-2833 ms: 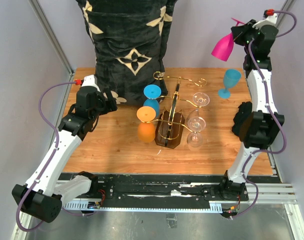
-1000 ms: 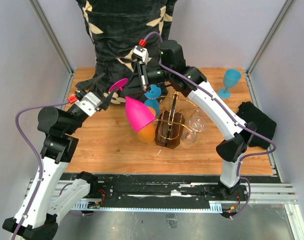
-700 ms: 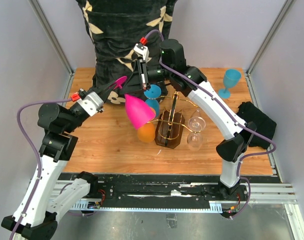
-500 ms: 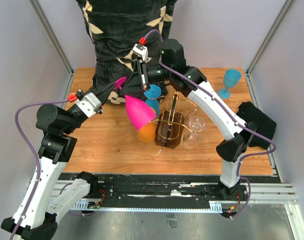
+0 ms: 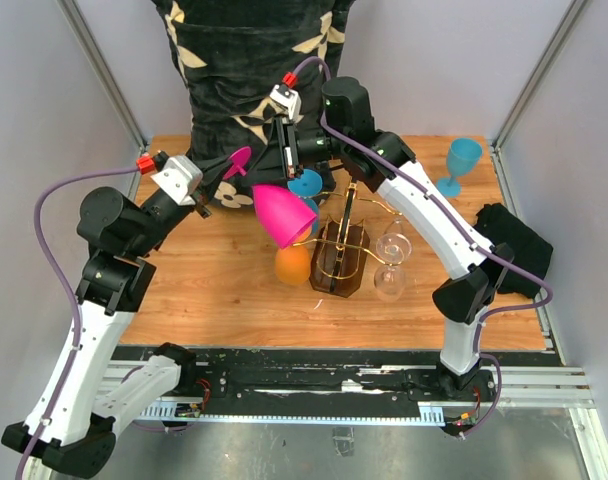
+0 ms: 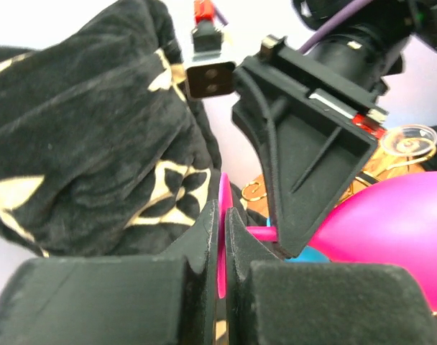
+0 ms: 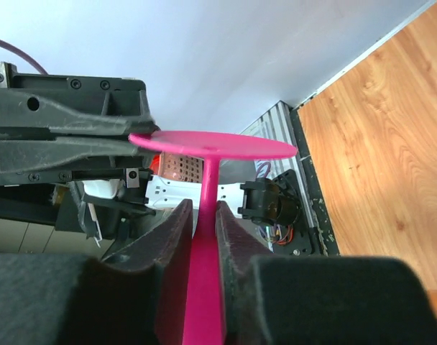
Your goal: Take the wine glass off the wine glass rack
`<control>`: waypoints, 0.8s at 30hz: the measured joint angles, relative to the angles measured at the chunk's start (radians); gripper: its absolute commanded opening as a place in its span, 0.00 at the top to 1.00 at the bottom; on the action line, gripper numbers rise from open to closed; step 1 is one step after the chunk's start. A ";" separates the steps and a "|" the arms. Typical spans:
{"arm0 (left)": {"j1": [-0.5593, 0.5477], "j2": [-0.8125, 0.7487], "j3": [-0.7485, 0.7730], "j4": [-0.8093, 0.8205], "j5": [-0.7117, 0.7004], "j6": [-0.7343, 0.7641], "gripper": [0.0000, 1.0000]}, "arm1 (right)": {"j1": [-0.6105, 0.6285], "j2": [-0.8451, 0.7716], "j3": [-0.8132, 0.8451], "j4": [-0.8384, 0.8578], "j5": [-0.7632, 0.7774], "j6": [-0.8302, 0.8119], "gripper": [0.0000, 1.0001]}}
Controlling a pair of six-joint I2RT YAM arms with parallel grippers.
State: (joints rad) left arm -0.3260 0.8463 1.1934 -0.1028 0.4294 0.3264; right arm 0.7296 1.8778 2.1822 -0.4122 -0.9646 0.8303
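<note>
Raised since half a second ago: your left arm's wrist now sits higher and nearer the back, and the pink wine glass (image 5: 284, 215) has come up with it, bowl swung lower and to the right. The table (image 5: 214, 290) carries a black patterned cushion (image 5: 254, 70) at the back and the wine glass rack (image 5: 342, 258) near the middle, unmoved. On the rack's gold arms hang two clear glasses (image 5: 392, 245), a blue glass (image 5: 305, 184) and an orange glass (image 5: 292, 266). The pink wine glass is off the rack entirely, held in the air just left of it, tilted with its foot up toward the cushion and its bowl above the orange glass. Two grips are on it at once. Your right gripper (image 7: 203, 219) is slightly open around the stem just below the foot, as its wrist view shows plainly. Your left gripper (image 6: 220, 223) is pinched nearly closed on the edge of the foot disc, the thin pink rim showing between its fingers. Finding: the removal itself looks done, and this reads as a hand-over from right to left. An edge grip on a thin disc is likely to pivot, so confirm it before you fully release the stem.
</note>
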 measured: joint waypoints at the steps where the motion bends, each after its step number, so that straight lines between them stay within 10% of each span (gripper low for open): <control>1: -0.002 0.000 -0.010 0.010 -0.035 -0.016 0.98 | -0.001 0.000 0.000 -0.007 0.008 -0.008 0.78; 10: 0.013 0.013 -0.035 0.040 -0.187 -0.154 0.99 | -0.029 -0.014 0.000 -0.047 0.056 -0.078 0.68; 24: 0.380 0.072 -0.094 0.169 -0.400 -0.480 1.00 | -0.285 -0.242 0.044 -0.333 0.139 -0.275 0.63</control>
State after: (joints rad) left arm 0.0536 0.9188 1.0996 0.0666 0.0296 -0.1532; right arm 0.4442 1.6356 2.2261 -0.7452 -0.8253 0.5552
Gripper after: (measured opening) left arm 0.026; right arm 0.357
